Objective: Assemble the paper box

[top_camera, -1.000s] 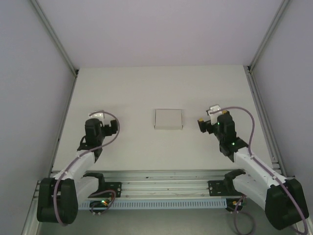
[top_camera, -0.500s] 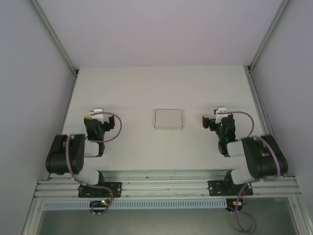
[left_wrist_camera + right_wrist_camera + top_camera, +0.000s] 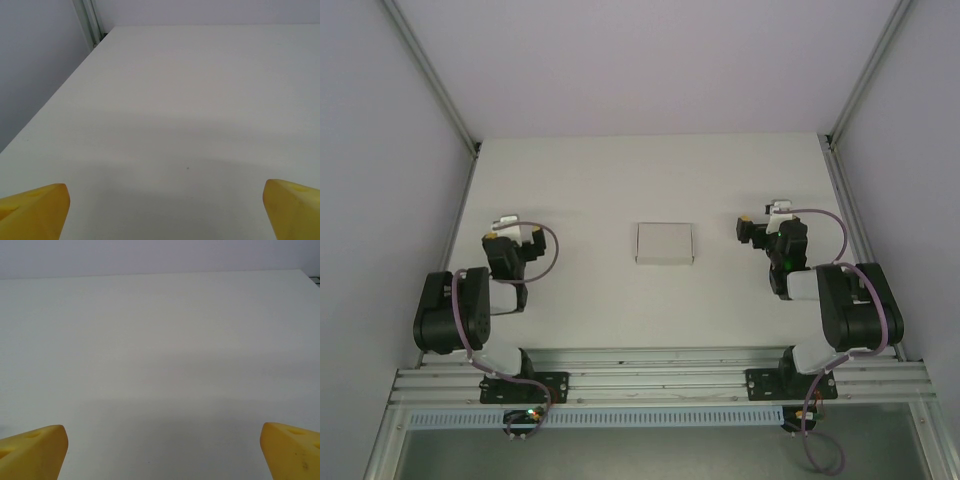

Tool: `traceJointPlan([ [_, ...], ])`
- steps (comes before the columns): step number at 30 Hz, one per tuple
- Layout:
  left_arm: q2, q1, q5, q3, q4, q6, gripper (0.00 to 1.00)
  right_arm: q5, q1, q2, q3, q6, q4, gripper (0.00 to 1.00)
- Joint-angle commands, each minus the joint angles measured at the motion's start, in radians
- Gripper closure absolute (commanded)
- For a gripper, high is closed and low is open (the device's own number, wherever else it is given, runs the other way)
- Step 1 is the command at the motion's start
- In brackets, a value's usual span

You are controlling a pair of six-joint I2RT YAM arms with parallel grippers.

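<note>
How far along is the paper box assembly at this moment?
Done, it seems: the paper box sits in the middle of the table as a compact closed rectangle, no loose flaps visible from above. In hand: nothing; the left pincer and right pincer stand open and empty, each well off to its side of the box. Left: perhaps nothing, though the overhead view cannot confirm every flap is tucked.

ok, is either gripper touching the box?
No, the paper box sits alone mid-table, with the left gripper and right gripper well off to its sides.

Left arm, right arm folded back on themselves; left fingers shifted outward; right fingers likewise.
</note>
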Motion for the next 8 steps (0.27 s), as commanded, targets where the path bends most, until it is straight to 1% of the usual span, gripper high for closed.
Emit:
traceJointPlan([
  [1, -0.004, 0.002, 0.013, 0.013, 0.001, -0.023, 0.0, -0.018, 0.003, -0.003, 0.001, 0.012, -0.001, 0.0],
  [3, -0.006, 0.002, 0.012, 0.013, 0.0, -0.024, 0.0, -0.041, 0.004, -0.002, 0.007, 0.004, -0.01, 0.0],
  [8, -0.005, 0.0, 0.007, 0.017, -0.007, -0.022, 0.0, -0.043, 0.003, -0.002, 0.006, 0.003, -0.009, 0.0],
])
